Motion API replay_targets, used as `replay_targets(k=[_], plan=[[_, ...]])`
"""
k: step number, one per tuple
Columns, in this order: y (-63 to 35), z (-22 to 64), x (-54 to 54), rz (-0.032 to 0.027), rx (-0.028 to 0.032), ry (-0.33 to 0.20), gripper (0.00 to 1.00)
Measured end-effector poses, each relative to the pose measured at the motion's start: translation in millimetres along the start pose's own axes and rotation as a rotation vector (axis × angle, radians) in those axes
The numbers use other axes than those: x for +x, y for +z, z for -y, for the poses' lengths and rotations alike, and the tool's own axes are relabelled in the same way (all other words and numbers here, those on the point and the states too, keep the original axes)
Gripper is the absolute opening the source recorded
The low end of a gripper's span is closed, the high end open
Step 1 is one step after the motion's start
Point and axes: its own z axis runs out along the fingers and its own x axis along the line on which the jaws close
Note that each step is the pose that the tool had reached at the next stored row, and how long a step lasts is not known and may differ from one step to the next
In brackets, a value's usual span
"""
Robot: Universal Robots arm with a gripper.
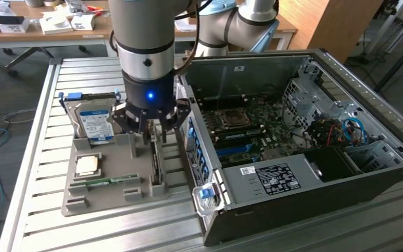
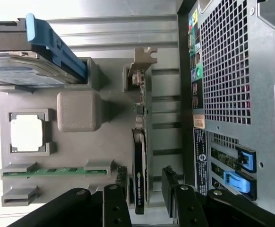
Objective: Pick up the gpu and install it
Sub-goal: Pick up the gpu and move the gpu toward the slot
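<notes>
The gpu point(image 1: 156, 164) point(image 2: 139, 161) stands edge-on in a slot of the grey holder tray point(image 1: 128, 152) point(image 2: 78, 111), a slim dark card with a metal bracket at one end. My gripper point(image 1: 152, 134) point(image 2: 144, 178) hangs directly over the card's end and is open. In the wrist view one of its black fingers point(image 2: 120, 185) is on each side of the card, apart from it. Just to the exterior view's right of the tray lies the open computer case point(image 1: 293, 136) point(image 2: 236, 94), with its motherboard point(image 1: 243, 126) exposed.
The tray also holds a silver hard drive with a blue label point(image 1: 93, 121) point(image 2: 29, 61), a processor chip point(image 1: 88, 165) point(image 2: 28, 134) and a green memory stick point(image 1: 107, 181) point(image 2: 57, 170). All of it rests on a slatted metal table point(image 1: 40, 220). A cluttered desk point(image 1: 48, 23) stands behind.
</notes>
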Motion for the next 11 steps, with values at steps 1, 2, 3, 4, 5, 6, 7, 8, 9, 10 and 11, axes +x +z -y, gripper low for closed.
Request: replay_targets(k=[1,2,3,4,5,6,7,8,9,10,11], plan=[[1.8,0.1,0.0,0.0000,0.0000,0.000,0.43],[3.5,0.1,0.1,0.0001,-0.0001,0.000,0.43],[5.2,0.2,0.1,0.0000,-0.0001,0.000,0.43],[6.6,0.3,0.1,0.0000,0.0000,0.000,0.43],[7.9,0.4,0.2,0.0000,0.0000,0.000,0.43],[9.1,0.4,0.2,0.0000,-0.0001,0.000,0.43],[10.2,0.5,0.2,0.0000,0.0000,0.000,0.43],[11.2,0.5,0.2,0.0000,0.0000,0.000,0.43],[12.2,0.6,0.3,0.0000,0.0000,0.000,0.43],[13.4,0.6,0.3,0.0000,0.0000,0.000,0.43],[14.6,0.7,0.3,0.0000,-0.0001,0.000,0.43]])
